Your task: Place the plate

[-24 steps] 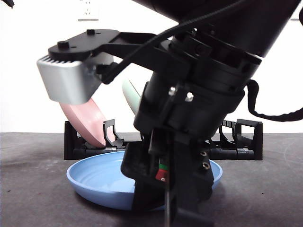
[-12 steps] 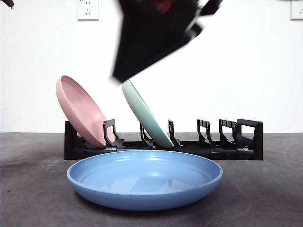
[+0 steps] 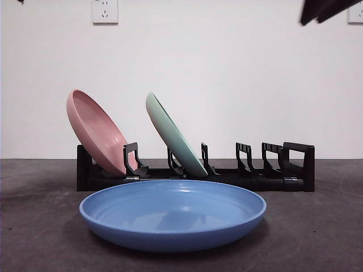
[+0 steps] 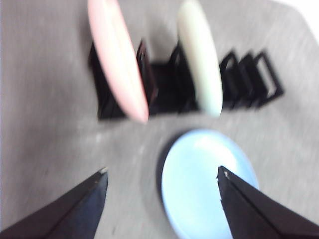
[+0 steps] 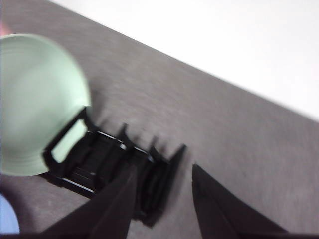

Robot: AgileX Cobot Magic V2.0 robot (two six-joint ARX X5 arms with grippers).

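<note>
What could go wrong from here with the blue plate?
1. The blue plate lies flat on the table in front of the rack, so a grasp must catch its thin rim and may slip.
2. The green plate leans beside the free slots; slotting the blue plate there could knock it.

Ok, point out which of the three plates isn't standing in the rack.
The blue plate: it lies flat on the table, while the pink plate and green plate lean in the rack.

No text, label, brand or number can be read anywhere. The plates, rack and wall outlet show no legible markings in any view.
</note>
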